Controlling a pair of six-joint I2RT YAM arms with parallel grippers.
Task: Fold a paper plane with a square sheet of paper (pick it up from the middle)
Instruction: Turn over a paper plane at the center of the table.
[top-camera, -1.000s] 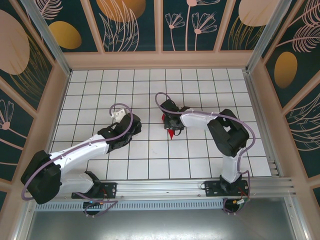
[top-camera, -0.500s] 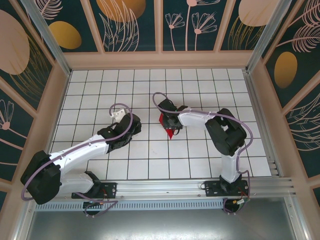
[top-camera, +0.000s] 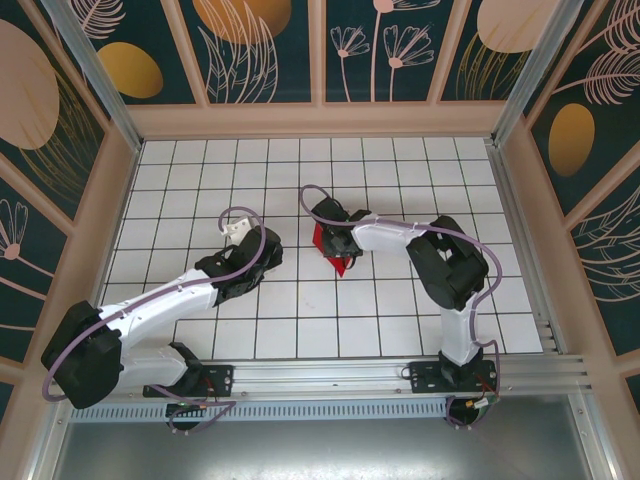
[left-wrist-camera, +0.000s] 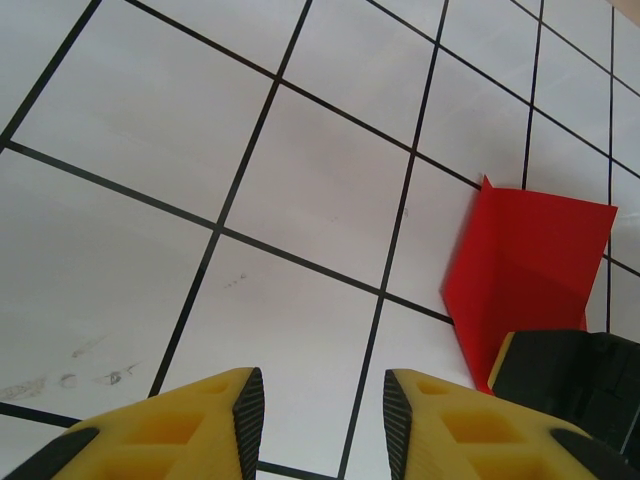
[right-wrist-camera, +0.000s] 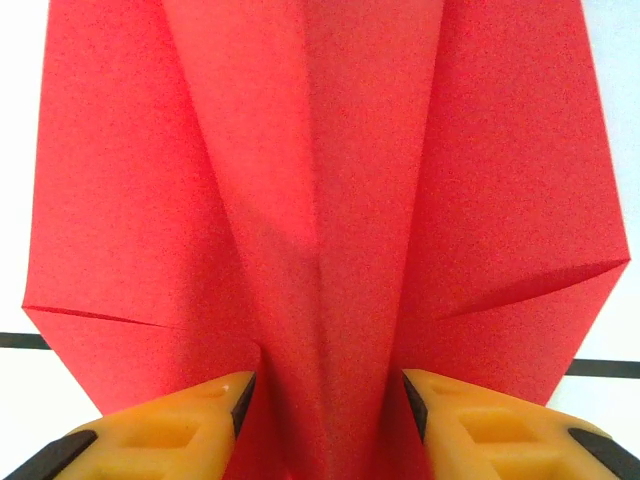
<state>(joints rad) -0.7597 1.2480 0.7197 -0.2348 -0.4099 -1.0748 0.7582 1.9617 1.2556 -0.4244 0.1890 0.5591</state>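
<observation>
We see a white tabletop ruled into square tiles by black lines (top-camera: 400, 180), fenced by pale wooden frames around dark teal wall panels printed with plants (top-camera: 265, 45). A ribbed aluminium rail (top-camera: 330, 375) runs along the near edge and carries both arm bases. Looped purple cables (top-camera: 240, 212) trail along each arm. In the left wrist view, faint grey smudges (left-wrist-camera: 90, 365) mark one tile.

The left gripper (top-camera: 237, 228) sits well left of the paper. Its yellow fingers (left-wrist-camera: 200, 410) are parted, with bare tile between them and nothing held.

The right gripper (top-camera: 335, 240) hangs directly over the paper and hides most of it from above. From the left wrist, a black block with a yellow edge (left-wrist-camera: 575, 375) covers the paper's near corner. The right gripper's jaws are parted and straddle the raised centre fold. We cannot tell whether the pads (right-wrist-camera: 215, 400) touch it.

The folded sheet of bright red paper (top-camera: 340, 264) lies near the middle of the table, about level with the left gripper. Close up (right-wrist-camera: 320, 180), it is layered. A ridge runs down the middle, two slanted flaps lie on either side, and creases spread out towards the side corners. From the left wrist (left-wrist-camera: 525, 270), it shows a straight far edge and one corner lifted off the table.
</observation>
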